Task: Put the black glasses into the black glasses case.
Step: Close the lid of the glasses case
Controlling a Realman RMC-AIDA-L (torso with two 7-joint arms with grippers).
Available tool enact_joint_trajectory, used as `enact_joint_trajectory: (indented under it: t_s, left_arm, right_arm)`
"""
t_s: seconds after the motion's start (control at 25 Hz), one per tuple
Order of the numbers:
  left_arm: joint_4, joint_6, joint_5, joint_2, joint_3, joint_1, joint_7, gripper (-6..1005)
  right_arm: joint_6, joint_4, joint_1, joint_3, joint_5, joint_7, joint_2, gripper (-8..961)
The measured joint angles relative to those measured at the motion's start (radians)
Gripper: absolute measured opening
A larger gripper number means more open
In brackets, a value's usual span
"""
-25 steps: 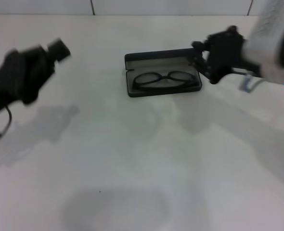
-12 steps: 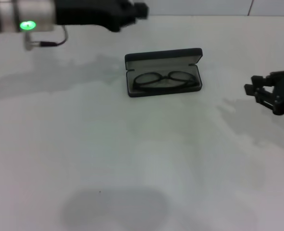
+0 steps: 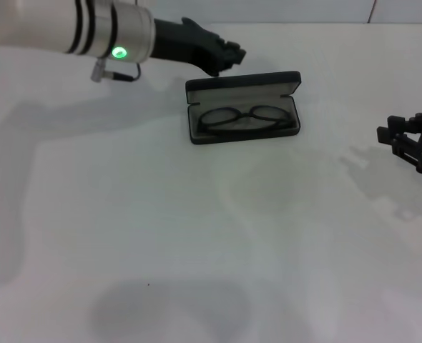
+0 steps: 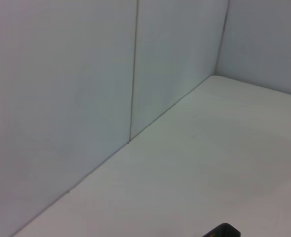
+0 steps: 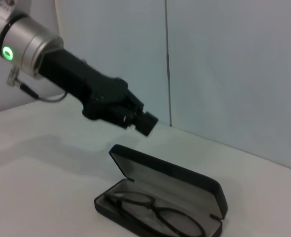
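Since half a second ago your left gripper (image 3: 229, 56) has slid rightward to just behind the open black glasses case (image 3: 242, 107), jaws seemingly pressed together. The black glasses (image 3: 243, 117) lie inside, upper centre. Your right gripper (image 3: 411, 143) waits at the right edge, jaws nearly closed. A white worktop (image 3: 197, 229) meets pale panelled walls (image 4: 86, 74).
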State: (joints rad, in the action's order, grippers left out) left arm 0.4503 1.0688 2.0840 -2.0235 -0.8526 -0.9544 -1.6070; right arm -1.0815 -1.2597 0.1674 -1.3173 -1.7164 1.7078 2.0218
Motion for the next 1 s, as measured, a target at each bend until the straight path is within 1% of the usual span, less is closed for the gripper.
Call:
enact_joint_trajectory:
  t_s: [0.08,0.12,0.16,0.2,0.32,0.56,0.8,1.0]
  left_arm:
    - [-0.004,-0.015,-0.001,-0.014,0.003,0.000,0.001,120]
    - [-0.004,-0.031,-0.002,-0.024,0.005,0.000,0.005,121]
    - [-0.004,-0.061,-0.004,-0.041,0.006,0.000,0.008,122]
    - [-0.004,-0.061,-0.004,-0.041,0.006,0.000,0.008,123]
    - [-0.011,-0.094,-0.019,-0.060,0.006,0.000,0.029,125]
    - [-0.036,-0.138,-0.090,-0.064,0.003,-0.003,0.057,175]
    - [-0.058,-0.184,-0.117,-0.065,0.003,0.006,0.074,234]
    - [-0.099,-0.212,-0.118,-0.068,0.002,-0.002,0.098,202]
  right_arm:
    - [0.001,0.023,0.011,0.001,0.013,-0.018,0.000,245]
    - [0.004,0.035,0.018,0.002,0.017,-0.025,0.000,247]
    - [0.007,0.051,0.027,0.002,0.019,-0.029,0.000,248]
    - [0.009,0.061,0.033,0.002,0.019,-0.031,0.000,249]
    - [0.010,0.087,0.047,0.003,0.020,-0.039,0.000,254]
    - [0.011,0.117,0.052,0.002,0.029,-0.061,0.001,263]
    - [0.027,0.136,0.055,-0.001,0.035,-0.073,0.003,271]
    - [0.031,0.156,0.064,-0.005,0.061,-0.098,0.003,279]
